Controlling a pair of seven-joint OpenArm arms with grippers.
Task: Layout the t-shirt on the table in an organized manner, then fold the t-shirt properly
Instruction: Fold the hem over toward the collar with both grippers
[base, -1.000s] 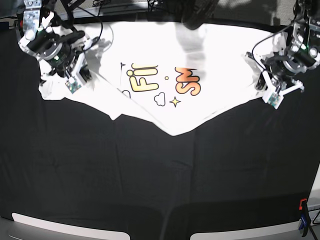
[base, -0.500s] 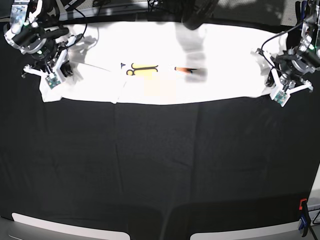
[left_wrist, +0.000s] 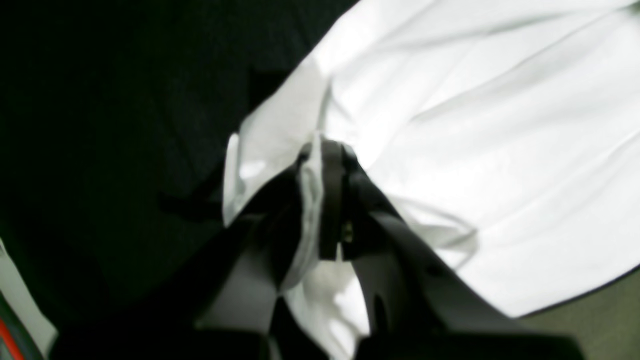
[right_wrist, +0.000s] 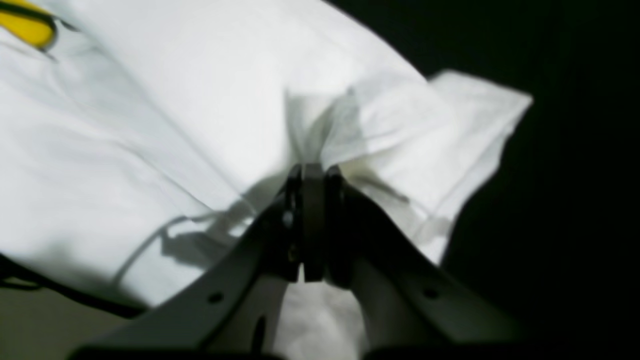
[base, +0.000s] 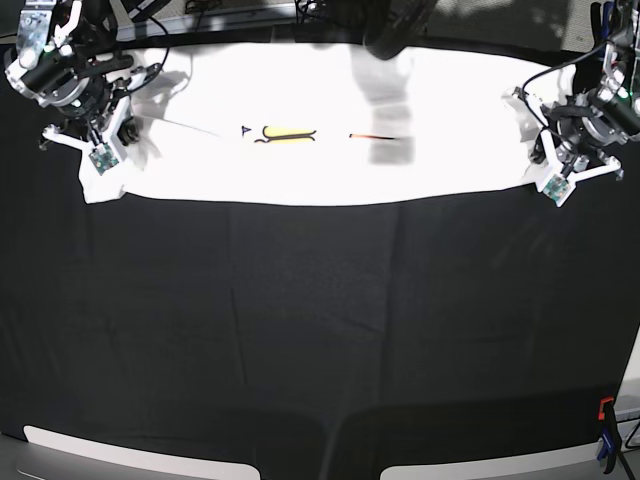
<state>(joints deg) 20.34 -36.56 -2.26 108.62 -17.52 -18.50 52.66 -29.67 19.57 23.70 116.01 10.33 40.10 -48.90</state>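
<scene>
You have the large flat surface (base: 320, 330) draped in wrinkled black cloth filling most of the base view, and along its far edge the white short-sleeved cloth t-shirt (base: 330, 150) lies stretched into a long, wide band from one arm to the other. Its near edge runs almost straight across, and only a thin strip of the yellow-orange and dark-lined print (base: 285, 134) shows near the middle of the band. Your left claw (left_wrist: 325, 150) is clamped tight on a bunched fold of white fabric at the shirt's corner, on the right of the base view. Your right claw (right_wrist: 312, 172) is likewise pinched closed on a gathered fold at the opposite corner, with a loose flap of cloth (right_wrist: 475, 110) spreading just beyond it onto the black covering.
</scene>
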